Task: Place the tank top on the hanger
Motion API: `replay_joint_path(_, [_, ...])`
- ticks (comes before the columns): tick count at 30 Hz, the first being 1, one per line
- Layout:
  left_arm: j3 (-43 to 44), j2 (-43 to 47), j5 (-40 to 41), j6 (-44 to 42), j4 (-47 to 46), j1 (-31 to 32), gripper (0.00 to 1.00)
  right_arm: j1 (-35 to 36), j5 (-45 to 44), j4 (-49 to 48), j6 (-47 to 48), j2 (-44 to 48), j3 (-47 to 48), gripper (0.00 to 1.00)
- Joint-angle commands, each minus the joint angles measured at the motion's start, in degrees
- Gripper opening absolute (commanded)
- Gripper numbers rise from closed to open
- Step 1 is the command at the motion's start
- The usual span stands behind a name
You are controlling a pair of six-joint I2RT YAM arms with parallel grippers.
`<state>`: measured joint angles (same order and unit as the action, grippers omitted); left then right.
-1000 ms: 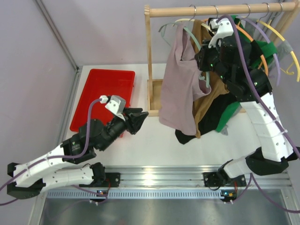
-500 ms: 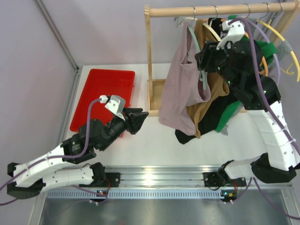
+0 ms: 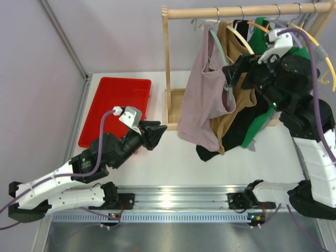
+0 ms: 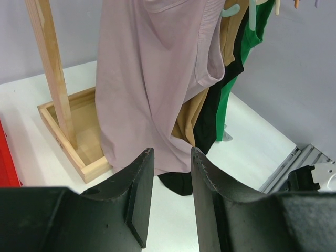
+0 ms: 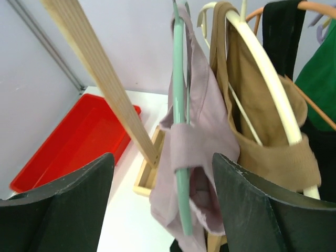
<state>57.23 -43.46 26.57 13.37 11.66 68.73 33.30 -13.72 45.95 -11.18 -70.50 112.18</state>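
The pink-grey tank top point(image 3: 202, 100) hangs on the mint-green hanger point(image 5: 182, 194) on the wooden rail point(image 3: 199, 13), pressed beside a brown tank top point(image 5: 262, 105). The right tool point(image 5: 161, 157) is wide apart just by it, holding nothing. The left tool point(image 4: 170, 152), slightly apart, is held up near the red tray point(image 3: 113, 102).

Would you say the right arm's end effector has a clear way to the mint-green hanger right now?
Probably yes: the open right end effector faces the hanger head-on, with nothing between them but the tank top draped over it.
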Motion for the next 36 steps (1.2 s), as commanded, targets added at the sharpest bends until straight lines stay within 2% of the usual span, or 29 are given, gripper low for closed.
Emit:
replay_joint_path(1, [1.4, 0.0, 1.2, 0.2, -1.3, 0.2, 0.39, -0.4, 3.1, 3.1, -2.0, 6.6, -2.4, 0.75])
replay_joint_path(7, [0.4, -0.5, 2.6, 1.4, -1.0, 0.2, 0.40, -0.4, 7.0, 4.2, -5.9, 20.0, -19.4, 0.77])
replay_joint_path(15, [-4.2, -1.2, 4.2, 6.4, -1.1, 0.2, 0.40, -0.4, 6.7, 3.8, -11.3, 35.8, -44.0, 0.81])
replay_joint_path(21, [-9.3, -1.1, 5.3, 11.3, -0.4, 0.2, 0.40, -0.4, 9.1, -1.7, -16.9, 44.0, -59.0, 0.93])
replay_joint_path(23, [-11.5, -1.4, 4.6, 14.0, 0.3, 0.3, 0.39, -0.4, 8.7, -2.1, -18.1, 45.2, -62.6, 1.00])
replay_joint_path(30, [-17.8, -0.2, 3.8, 21.3, 0.6, 0.2, 0.39, -0.4, 5.8, -2.6, -20.9, 47.0, -68.9, 1.00])
replay_joint_path(36, [-18.7, 0.0, 4.1, 21.9, 0.8, 0.2, 0.39, -0.5, 4.8, -2.8, -21.6, 46.9, -69.6, 1.00])
